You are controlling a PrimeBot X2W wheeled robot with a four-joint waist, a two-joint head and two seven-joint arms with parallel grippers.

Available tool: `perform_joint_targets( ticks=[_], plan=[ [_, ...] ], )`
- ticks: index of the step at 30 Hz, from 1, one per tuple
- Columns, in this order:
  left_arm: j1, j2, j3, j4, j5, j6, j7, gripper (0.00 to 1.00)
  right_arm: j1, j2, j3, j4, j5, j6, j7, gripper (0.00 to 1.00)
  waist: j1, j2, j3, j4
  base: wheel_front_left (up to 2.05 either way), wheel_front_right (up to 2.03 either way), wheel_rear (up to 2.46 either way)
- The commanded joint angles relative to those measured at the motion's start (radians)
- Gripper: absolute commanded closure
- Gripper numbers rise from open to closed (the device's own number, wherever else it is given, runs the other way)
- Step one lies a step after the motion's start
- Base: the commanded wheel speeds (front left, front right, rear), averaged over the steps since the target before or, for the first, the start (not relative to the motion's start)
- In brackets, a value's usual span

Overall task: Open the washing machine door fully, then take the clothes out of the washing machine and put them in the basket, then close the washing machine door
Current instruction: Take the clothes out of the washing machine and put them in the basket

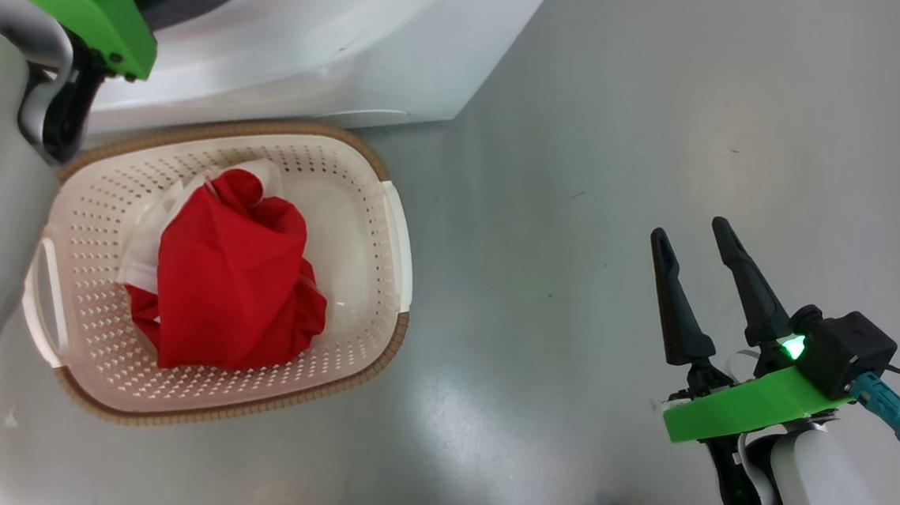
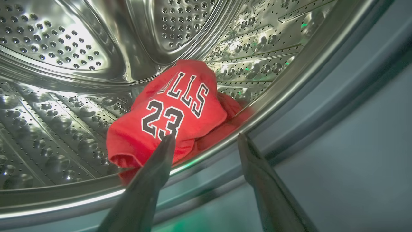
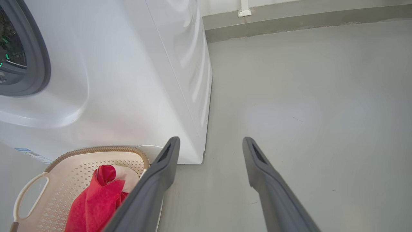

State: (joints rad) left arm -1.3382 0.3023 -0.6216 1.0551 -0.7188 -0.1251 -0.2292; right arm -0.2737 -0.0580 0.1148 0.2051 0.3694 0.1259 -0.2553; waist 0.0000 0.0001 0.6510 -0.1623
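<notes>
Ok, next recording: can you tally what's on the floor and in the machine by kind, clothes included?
White washing machine: 1
Perforated basket: 1
Red clothes: 2 (red bundle in the basket, red 23 jersey in the steel drum)
Total: 4

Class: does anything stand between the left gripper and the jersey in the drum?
Nothing visible. The open left gripper faces the jersey directly; only the rim of the drum runs close by.
</notes>
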Motion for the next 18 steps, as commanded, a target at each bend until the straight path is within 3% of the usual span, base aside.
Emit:
perform_joint_targets(
  ticks=[1,6,7,8,9,11,18],
  plan=[
    [-0.029,0.047,0.008,-0.009,-0.007,-0.006,-0.003,0.0,0.0,0.0,0.025,-0.024,0.006,0.005,-0.006,0.0,0.0,-0.0001,0.005,-0.006,0.0,0.0,0.0],
    [-0.052,0.057,-0.033,0.012,-0.043,-0.006,-0.01,0.0,-0.003,0.001,0.028,-0.026,0.007,0.005,-0.006,0.0,0.0,-0.0001,0.012,-0.013,0.0,0.0,0.0],
    [-0.056,0.058,-0.04,0.015,-0.05,-0.006,-0.011,0.12,-0.004,0.001,0.028,-0.027,0.007,0.005,-0.006,0.0,0.0,-0.0001,0.014,-0.014,0.0,0.0,0.0],
    [-0.058,0.059,-0.05,0.017,-0.056,-0.006,-0.013,0.52,-0.004,0.001,0.027,-0.027,0.006,0.005,-0.006,0.0,0.0,-0.0001,0.014,-0.014,0.0,0.0,0.0],
    [-0.06,0.059,-0.059,0.018,-0.062,-0.006,-0.014,0.64,-0.004,0.001,0.027,-0.028,0.006,0.005,-0.006,0.0,0.0,-0.0001,0.015,-0.015,0.0,0.0,0.0],
    [-0.064,0.06,-0.074,0.017,-0.076,-0.006,-0.017,1.0,-0.005,0.002,0.027,-0.029,0.005,0.005,-0.006,0.0,0.0,-0.0001,0.016,-0.015,0.0,0.0,0.0],
    [-0.074,0.066,-0.109,0.01,-0.116,-0.006,-0.029,1.0,-0.009,0.0,0.021,-0.032,0.004,0.005,-0.006,0.0,0.0,-0.0001,0.016,-0.011,0.0,0.0,0.0]
  ],
)
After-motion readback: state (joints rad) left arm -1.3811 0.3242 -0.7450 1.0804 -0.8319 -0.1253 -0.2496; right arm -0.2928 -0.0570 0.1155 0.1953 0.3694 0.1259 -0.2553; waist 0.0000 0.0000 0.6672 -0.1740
